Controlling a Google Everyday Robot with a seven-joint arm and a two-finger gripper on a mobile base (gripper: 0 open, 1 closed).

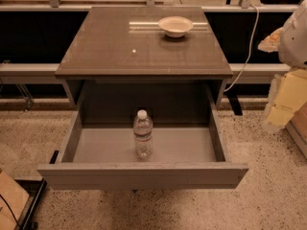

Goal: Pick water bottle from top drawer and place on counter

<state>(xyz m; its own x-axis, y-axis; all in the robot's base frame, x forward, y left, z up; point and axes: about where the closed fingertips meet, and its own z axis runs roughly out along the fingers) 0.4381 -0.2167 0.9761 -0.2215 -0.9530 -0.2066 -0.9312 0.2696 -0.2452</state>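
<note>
At the centre of the frame, a small clear plastic water bottle (143,135) with a white cap and a thin label band stood upright on the light grey floor of a wide, shallow grey top drawer (144,175). The drawer was pulled open toward the lower edge of the frame. The bottle sat near the middle of the drawer, closer to the flat front panel than to the back, and touched neither side wall. Its body looked see-through and slightly ribbed; whether it held water could not be told.

Above the drawer, a glossy dark brown-grey square worktop (110,47) carried a shallow white bowl (175,26) toward its upper right.

At the right edge of the frame, the robot's pale cream gripper (283,102) hung below a white arm casing, beside the cabinet and well apart from the bottle. It was set wide open.

The task appeared barely begun. The drawer was open, but the bottle had not been grasped. Reaching in, gripping, lifting and setting it on the worktop all seemed left to do.
</note>
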